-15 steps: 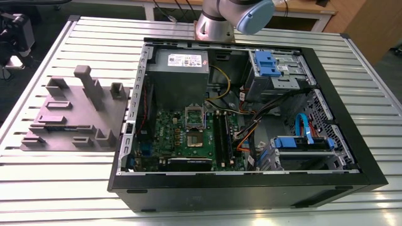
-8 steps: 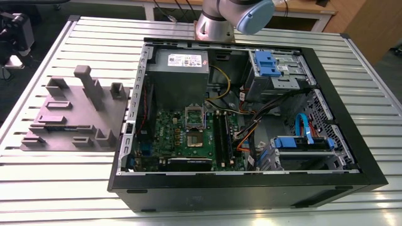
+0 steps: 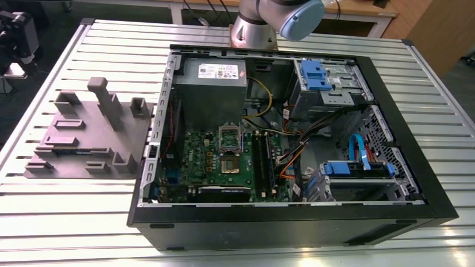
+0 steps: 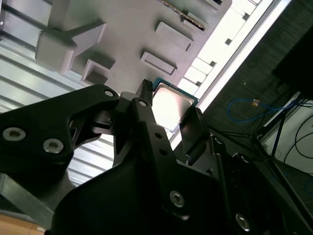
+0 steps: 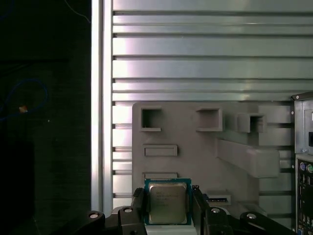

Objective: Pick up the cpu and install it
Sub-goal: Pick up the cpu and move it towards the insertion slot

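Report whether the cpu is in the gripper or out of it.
In the gripper: in the first wrist view the cpu sits clamped between its fingers, the grey fixture behind it.

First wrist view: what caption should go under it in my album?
The pincer grips the cpu above the grey fixture on the slatted table.

The small, flat, square, metal-topped cpu [image 5: 167, 201] sits between the two fingers of the black gripper [image 4: 168, 113], which touch it on opposite sides. Beyond the fingertips and apart from them, the grey plastic fixture with upright blocks [image 5: 195, 147] lies on the slatted aluminium table [image 5: 205, 49]. The open black computer case [image 3: 297, 222] stands on the same table just beside the fixture, on the exterior view's right of it.
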`<act>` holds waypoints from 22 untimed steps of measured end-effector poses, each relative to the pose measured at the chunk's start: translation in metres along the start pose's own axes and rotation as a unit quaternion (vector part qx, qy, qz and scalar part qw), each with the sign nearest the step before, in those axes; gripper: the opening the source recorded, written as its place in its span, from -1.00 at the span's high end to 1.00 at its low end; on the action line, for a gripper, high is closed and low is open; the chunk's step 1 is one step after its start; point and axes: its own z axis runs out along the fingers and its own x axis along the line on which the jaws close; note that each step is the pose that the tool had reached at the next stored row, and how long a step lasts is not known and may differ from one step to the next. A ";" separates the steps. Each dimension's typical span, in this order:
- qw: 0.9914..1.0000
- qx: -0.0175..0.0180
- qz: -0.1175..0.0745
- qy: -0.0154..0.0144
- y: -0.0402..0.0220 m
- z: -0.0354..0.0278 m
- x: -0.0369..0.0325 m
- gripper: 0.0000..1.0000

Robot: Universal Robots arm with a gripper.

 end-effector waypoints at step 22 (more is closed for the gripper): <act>1.000 0.000 0.000 0.000 0.0031 -0.0235 -0.0003 0.06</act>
